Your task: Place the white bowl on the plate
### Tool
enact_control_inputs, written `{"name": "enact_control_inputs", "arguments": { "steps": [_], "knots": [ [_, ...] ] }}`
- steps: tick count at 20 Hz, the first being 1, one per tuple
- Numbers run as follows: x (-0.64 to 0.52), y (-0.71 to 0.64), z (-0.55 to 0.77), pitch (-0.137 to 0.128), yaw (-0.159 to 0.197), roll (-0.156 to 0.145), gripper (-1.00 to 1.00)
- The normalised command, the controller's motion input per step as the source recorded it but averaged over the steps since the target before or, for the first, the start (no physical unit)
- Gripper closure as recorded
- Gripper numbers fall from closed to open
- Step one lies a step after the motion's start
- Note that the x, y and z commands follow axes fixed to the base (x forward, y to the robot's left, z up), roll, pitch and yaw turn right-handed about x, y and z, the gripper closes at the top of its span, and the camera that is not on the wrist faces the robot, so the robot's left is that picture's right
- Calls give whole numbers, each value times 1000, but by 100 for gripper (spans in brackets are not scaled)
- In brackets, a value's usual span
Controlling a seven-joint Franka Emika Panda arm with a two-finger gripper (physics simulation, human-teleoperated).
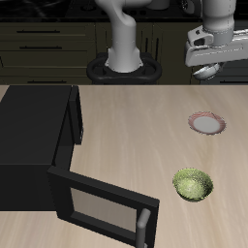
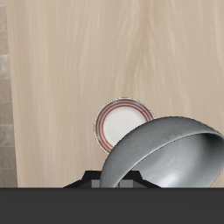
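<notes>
My gripper (image 1: 203, 60) is high above the table's back part and is shut on the white bowl (image 1: 206, 72), a grey metallic bowl held tilted in the air. In the wrist view the white bowl (image 2: 166, 156) hangs close to the camera and covers part of the plate's rim. The plate (image 1: 206, 123), pale with a reddish-pink rim, lies flat on the table below the gripper and a little nearer the table's front edge. It also shows in the wrist view (image 2: 121, 123), with nothing on it.
A yellow-green textured bowl (image 1: 193, 184) sits nearer the table's front edge than the plate. A black microwave (image 1: 37, 136) stands at the other side of the table, its door (image 1: 102, 205) swung open toward the front edge. The robot's base (image 1: 123, 66) is at the back.
</notes>
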Motion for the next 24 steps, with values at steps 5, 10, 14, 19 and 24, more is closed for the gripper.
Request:
{"name": "enact_control_inputs", "arguments": {
  "steps": [5,10,14,19,24],
  "knots": [
    [129,158,-128,21,-1,0,100],
    [91,116,-258,54,10,0,100],
    [75,-102,-187,-6,21,-12,100],
    [214,-115,-266,48,9,-59,100],
    [144,-76,-328,58,18,-34,100]
  ]
}}
